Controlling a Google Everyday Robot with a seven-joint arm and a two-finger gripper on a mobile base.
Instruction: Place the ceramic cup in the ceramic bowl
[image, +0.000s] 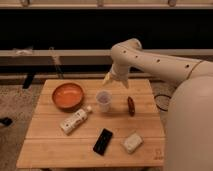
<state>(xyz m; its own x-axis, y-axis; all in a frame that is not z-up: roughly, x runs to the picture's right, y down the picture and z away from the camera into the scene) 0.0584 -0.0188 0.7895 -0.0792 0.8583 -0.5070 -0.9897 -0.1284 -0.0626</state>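
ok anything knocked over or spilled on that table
Only the white bottle looks off: it lies on its side at an angle, in front of the ceramic bowl. No spill shows. The ceramic cup stands upright beside the bowl. The gripper hangs well above and behind the cup.

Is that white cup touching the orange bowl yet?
Apart. The camera view shows a strip of table between the ceramic cup and the ceramic bowl. The claw hovers well above the cup's rim.
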